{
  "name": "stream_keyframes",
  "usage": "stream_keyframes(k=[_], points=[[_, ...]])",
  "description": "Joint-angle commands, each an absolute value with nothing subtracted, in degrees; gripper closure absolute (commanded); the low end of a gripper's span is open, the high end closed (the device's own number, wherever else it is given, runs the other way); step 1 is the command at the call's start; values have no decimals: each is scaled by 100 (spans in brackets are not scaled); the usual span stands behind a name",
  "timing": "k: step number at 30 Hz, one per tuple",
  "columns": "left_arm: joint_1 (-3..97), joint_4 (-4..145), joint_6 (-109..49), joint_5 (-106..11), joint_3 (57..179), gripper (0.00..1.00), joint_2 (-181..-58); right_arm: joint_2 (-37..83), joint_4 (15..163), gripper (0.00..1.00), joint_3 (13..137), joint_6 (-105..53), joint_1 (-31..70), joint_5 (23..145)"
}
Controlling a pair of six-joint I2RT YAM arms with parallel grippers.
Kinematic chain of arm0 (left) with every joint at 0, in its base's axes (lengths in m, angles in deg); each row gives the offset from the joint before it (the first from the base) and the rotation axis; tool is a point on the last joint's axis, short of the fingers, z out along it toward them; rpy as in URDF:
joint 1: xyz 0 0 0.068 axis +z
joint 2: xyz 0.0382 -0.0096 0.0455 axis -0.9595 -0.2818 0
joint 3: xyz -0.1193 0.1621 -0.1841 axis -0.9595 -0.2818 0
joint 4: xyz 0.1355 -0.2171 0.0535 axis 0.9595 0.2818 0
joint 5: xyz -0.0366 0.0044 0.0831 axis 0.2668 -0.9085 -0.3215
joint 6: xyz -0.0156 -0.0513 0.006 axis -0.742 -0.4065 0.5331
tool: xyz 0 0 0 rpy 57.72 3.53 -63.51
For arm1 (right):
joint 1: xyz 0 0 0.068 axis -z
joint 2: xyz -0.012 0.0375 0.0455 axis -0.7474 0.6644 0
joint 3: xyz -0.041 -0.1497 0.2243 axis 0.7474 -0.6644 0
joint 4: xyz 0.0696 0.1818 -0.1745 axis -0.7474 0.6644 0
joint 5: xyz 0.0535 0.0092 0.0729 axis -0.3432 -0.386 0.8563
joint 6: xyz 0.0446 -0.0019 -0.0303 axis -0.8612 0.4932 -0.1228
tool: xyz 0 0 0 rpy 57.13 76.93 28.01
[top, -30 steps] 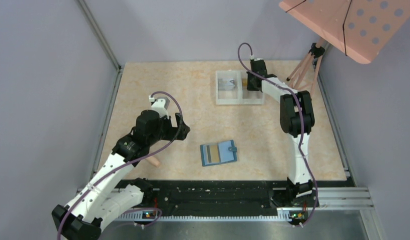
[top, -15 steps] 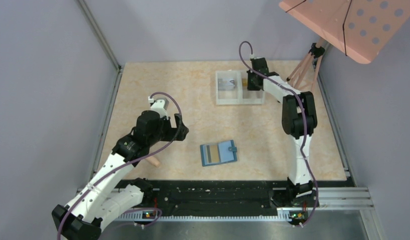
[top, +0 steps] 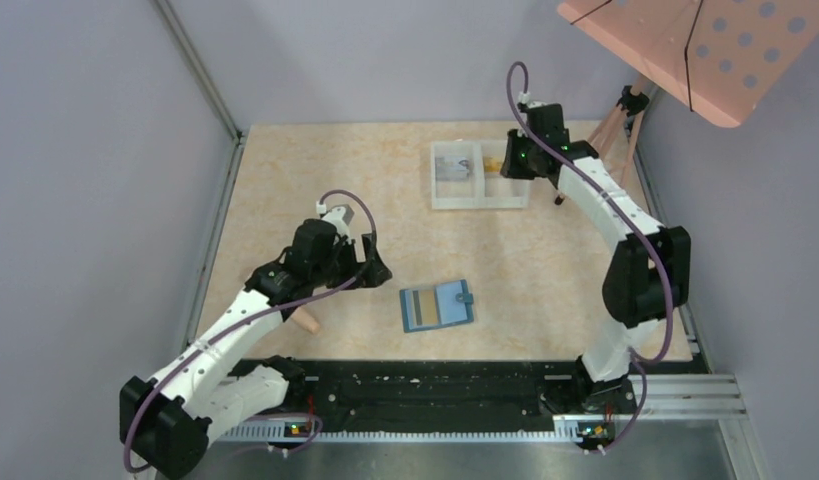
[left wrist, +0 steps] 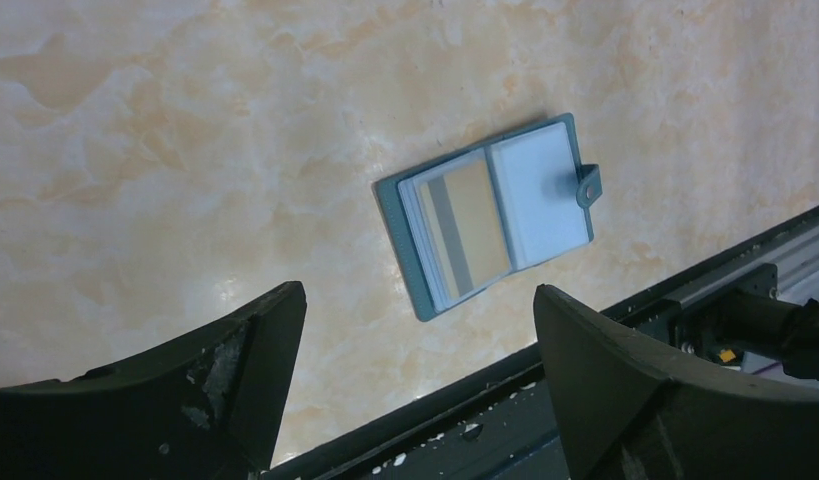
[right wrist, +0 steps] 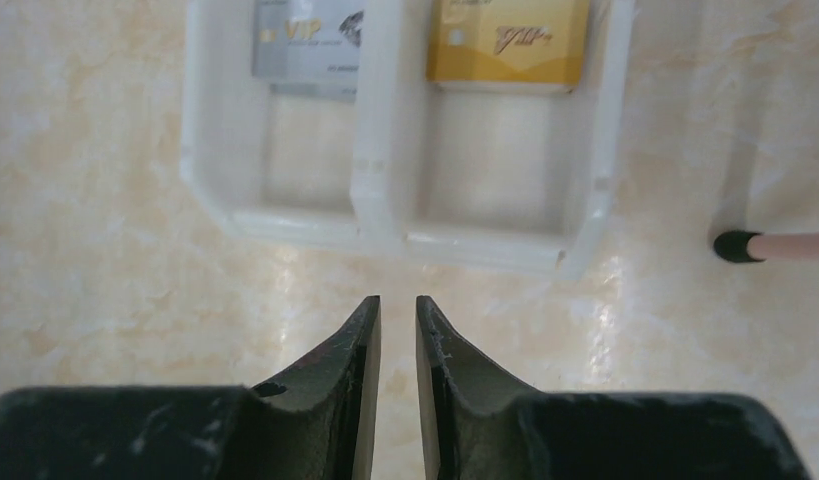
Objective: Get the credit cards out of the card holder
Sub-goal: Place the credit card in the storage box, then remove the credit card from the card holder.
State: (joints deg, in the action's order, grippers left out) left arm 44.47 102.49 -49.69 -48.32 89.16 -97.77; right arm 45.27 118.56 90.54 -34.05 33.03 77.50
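Right gripper (right wrist: pixel 397 300) quit tray (right wrist: pixel 315 228), ajar; left gripper (left wrist: pixel 417 292) gapes; both empty (marble (left wrist: pixel 185 150), lilac walls (top: pixel 85 150)).

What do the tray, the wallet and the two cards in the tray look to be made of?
Tray: white, slightly translucent plastic, glossy, with moulded rounded corners. Wallet: teal faux leather or vinyl, matte, with lighter pockets and a snap tab; the pictures do not show which of the two. Gold card and grey card: probably printed plastic, thin and flat with a faint sheen.

Teal card holder (left wrist: pixel 490 215), peach-marbled table (top: pixel 315 170), white tray (right wrist: pixel 380 215) — gold card (right wrist: pixel 508 40), silver-grey card (right wrist: pixel 307 45).
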Motion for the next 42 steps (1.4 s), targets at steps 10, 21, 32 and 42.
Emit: stream_keyframes(k=[10, 21, 32, 42], points=[[4436, 9465, -5417, -3837, 8549, 21, -11310, 2269, 11578, 71, 6638, -4296, 1890, 8480], [4437, 10124, -5414, -5446, 8720, 20, -10504, 2158, 11051, 53, 5783, -5818, -449, 6991], [4443, 10211, -5400, -7028, 8219, 19, -8550, 3541, 11479, 39, 6513, -6201, -1514, 6187], [4438, 10254, -5470, -6977, 8071, 19, -8282, 4327, 11926, 38, 6883, -6224, -1753, 5721]])
